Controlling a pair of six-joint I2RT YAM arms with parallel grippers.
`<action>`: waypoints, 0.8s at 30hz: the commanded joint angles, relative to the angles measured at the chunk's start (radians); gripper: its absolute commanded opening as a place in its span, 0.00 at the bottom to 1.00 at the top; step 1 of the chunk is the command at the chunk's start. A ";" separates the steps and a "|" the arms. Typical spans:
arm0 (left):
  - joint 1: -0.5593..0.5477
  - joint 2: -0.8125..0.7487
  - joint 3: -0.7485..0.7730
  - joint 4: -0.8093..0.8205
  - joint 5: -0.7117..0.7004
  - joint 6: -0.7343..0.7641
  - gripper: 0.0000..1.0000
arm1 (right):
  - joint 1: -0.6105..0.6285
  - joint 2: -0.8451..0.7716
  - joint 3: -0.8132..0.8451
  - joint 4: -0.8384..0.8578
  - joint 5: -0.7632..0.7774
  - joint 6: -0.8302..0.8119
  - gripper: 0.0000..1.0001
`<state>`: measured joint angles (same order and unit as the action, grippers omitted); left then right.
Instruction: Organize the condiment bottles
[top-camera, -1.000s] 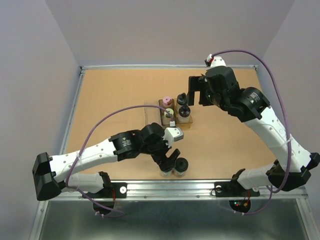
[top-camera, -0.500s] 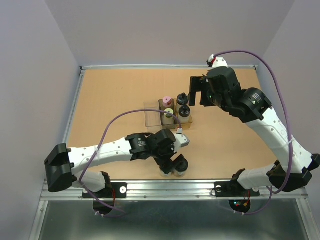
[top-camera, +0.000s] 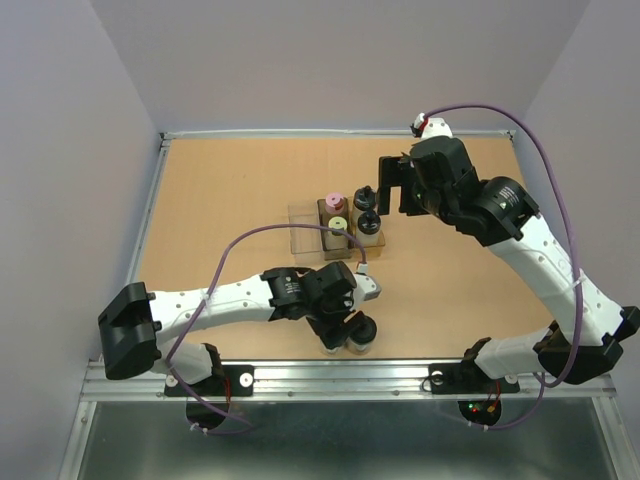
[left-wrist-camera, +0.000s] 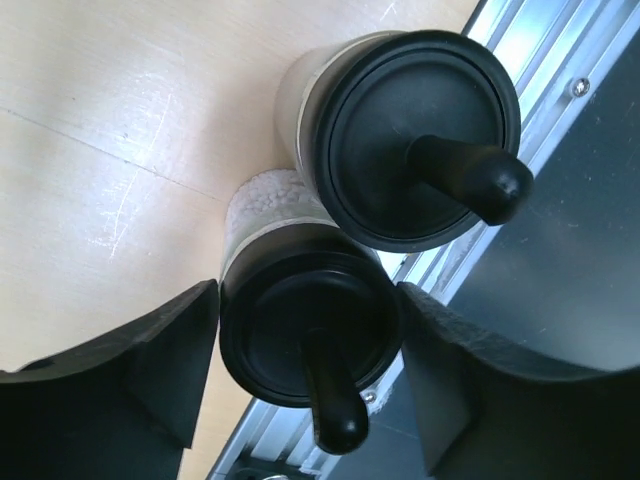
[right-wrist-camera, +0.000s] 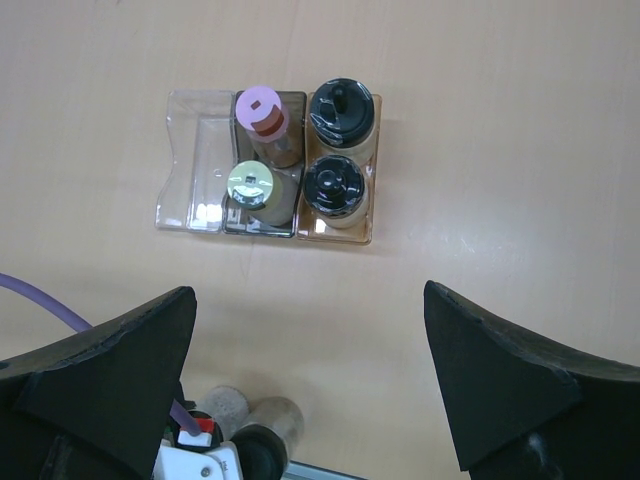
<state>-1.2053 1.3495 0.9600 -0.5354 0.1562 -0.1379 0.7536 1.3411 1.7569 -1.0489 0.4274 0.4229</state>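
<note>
Left gripper astride black-capped jar beside metal edge rail, clamping indiscernible, second black-capped jar just beside, right gripper spread wide, clear of rack.

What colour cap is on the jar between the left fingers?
Black cap; the left wrist view shows it best.

Left arm, right arm: white links, black joints, black jaws; 1 purple cable each.

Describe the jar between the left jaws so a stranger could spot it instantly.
Look along the table's near edge, away from the rack: two black-capped jars stand side by side there. It is the left jar, between the left jaws, with whitish grains inside; its neighbour stands free.
</note>
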 joint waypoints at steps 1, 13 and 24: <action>-0.007 -0.009 0.026 -0.024 -0.012 -0.023 0.67 | -0.003 -0.025 -0.008 0.004 0.022 -0.001 1.00; 0.084 -0.093 0.252 -0.169 -0.323 -0.054 0.00 | -0.003 -0.023 -0.004 0.004 0.025 -0.001 1.00; 0.406 -0.027 0.641 -0.170 -0.386 0.009 0.00 | -0.003 -0.028 -0.017 0.006 0.024 0.005 1.00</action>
<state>-0.8852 1.3148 1.4948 -0.7204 -0.1581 -0.1719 0.7536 1.3411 1.7519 -1.0485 0.4313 0.4232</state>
